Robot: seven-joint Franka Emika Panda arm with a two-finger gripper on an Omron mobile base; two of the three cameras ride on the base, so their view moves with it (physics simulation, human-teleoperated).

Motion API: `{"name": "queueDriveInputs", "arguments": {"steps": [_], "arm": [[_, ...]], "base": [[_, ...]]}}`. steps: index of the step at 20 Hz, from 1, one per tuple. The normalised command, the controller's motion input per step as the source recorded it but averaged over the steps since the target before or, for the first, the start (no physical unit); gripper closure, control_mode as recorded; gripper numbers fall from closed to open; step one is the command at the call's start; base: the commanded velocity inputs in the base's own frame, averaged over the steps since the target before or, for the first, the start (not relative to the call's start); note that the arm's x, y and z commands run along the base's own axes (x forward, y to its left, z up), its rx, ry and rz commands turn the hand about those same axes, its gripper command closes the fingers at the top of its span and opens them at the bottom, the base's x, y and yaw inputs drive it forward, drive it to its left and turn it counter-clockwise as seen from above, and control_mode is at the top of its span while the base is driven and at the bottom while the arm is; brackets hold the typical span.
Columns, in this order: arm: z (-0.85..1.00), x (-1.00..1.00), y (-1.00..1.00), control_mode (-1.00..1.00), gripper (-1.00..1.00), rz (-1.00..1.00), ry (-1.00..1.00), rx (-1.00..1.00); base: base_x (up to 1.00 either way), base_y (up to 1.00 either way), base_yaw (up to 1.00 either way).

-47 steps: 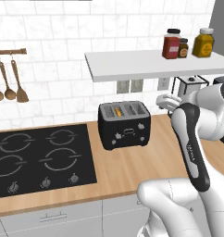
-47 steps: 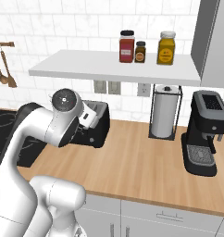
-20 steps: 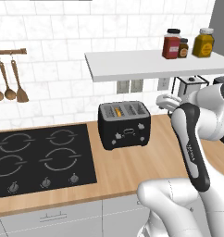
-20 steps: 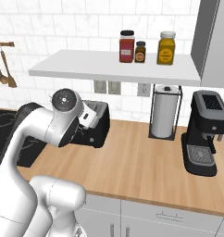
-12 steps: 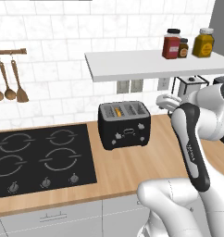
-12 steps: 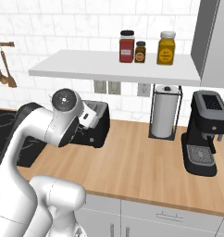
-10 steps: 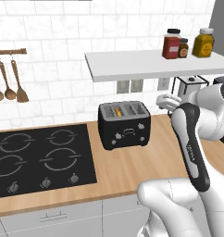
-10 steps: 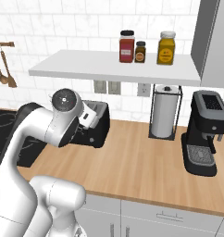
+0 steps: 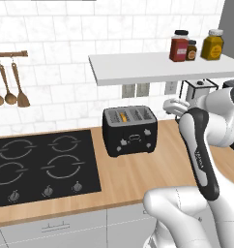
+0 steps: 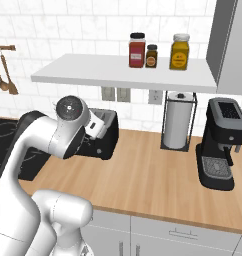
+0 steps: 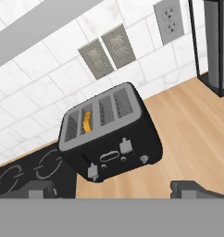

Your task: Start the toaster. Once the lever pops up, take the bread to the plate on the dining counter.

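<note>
- Left base view, far left: wooden spoons (image 9: 10, 87) hang on the tiled wall, with a black hob (image 9: 39, 167) set in the wood worktop (image 9: 133, 174) below them.
- Right of the hob sits the toaster (image 9: 130, 130), glossy black, on the worktop near the wall. An orange crust edge of the bread (image 9: 122, 116) shows in its second slot from the left; in the hand view the bread (image 11: 87, 121) sits deep, with just that edge above the slot.
- On the toaster's front, the hand view shows two grey levers: the left lever (image 11: 92, 172) sits lower than the right lever (image 11: 126, 145). Small knobs lie between them.
- The gripper (image 11: 118, 189) hangs in the air right of the toaster and above it, touching nothing. Its two tips stand wide apart and empty.
- Handling, as I judge it: the toaster is stiff and heavy enough to stay put under a downward push on a lever, though its gloss is slippery. The bread looks light, thin and crumbly; take it by the upper crust edge, across its thin faces, and lift straight up.
- Right: three jars (image 9: 196, 46) on a white shelf (image 9: 157, 68), then a paper-towel roll (image 10: 178, 125) and a coffee machine (image 10: 222, 142).
</note>
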Motion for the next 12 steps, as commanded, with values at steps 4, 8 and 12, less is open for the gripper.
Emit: {"name": "queueDriveInputs", "arguments": {"steps": [4,8,12], "arm": [[0.0,0.0,0.0,-1.0,-1.0,0.0,0.0,0.0],[0.0,0.0,0.0,-1.0,-1.0,0.0,0.0,0.0],[0.0,0.0,0.0,-1.0,-1.0,0.0,0.0,0.0]], "base": [[0.0,0.0,0.0],[0.0,0.0,0.0],[0.0,0.0,0.0]]}}
